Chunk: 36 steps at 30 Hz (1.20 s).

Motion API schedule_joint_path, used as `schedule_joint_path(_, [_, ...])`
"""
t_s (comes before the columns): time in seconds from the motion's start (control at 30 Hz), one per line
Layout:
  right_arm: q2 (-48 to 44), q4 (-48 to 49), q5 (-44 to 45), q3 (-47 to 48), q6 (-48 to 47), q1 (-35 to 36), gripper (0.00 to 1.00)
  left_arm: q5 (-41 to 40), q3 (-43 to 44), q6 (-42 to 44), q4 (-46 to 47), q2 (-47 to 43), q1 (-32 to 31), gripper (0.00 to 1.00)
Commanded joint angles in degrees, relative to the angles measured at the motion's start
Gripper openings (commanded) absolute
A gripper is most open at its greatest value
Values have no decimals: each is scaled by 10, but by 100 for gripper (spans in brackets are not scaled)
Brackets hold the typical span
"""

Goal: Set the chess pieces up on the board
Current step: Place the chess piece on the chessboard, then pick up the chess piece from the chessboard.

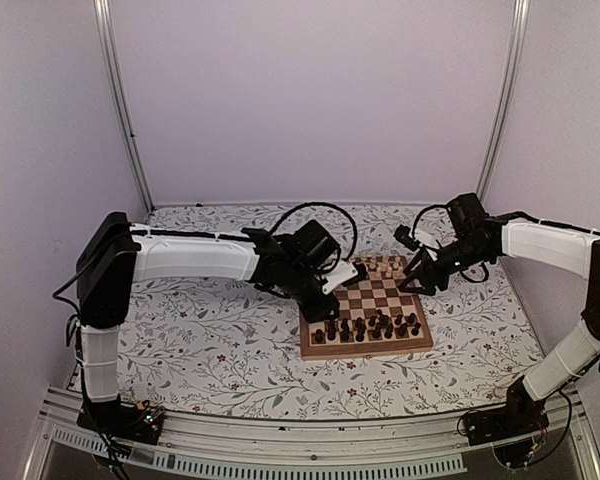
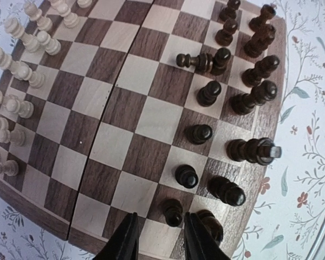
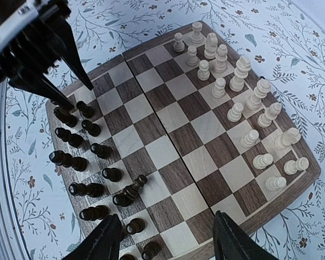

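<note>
Floral-patterned cloth [image 1: 220, 350] over the bench, plain pale walls [image 1: 310, 100] behind. On that cloth, a wooden chessboard [image 1: 368, 300], nearly dressed. Along the board's far edge: pale chess pieces [image 3: 244, 103] in two rows, seemingly all upright. Along its near edge: dark chess pieces [image 3: 81, 162] in two rows, mostly standing, but one dark piece [image 3: 133, 189] tipped on its side just inward of the pawn row, touching a neighbour. Left gripper [image 2: 160, 241] low over the board's left edge, toward the dark side, jaws parted and empty, a dark pawn [image 2: 172, 211] just ahead of them. Right gripper [image 3: 168, 246] above the board's right edge, jaws spread wide, holding nothing. Judged close to finished: probably only righting the fallen piece and seating it on its square left to do. Exact piece order too small to check.
</note>
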Motion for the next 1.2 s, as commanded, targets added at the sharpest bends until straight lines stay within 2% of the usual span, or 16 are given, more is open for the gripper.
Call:
schedule_joint_path(0.0, [34, -33, 17, 19, -10, 3, 56, -3, 17, 14, -4, -43, 4, 32])
schedule_joint_path(0.17, [66, -56, 10, 31, -14, 25, 48, 8, 51, 7, 3, -33, 3, 32])
schedule_joint_path(0.37, [78, -65, 17, 34, -21, 53, 45, 6, 99, -28, 29, -4, 3, 33])
schedule_joint_path(0.7, [101, -65, 61, 46, -18, 86, 40, -56, 60, -62, 74, -38, 7, 33])
schedule_joint_path(1.17, [115, -69, 87, 47, -19, 108, 34, -94, 11, -96, 105, -80, 23, 33])
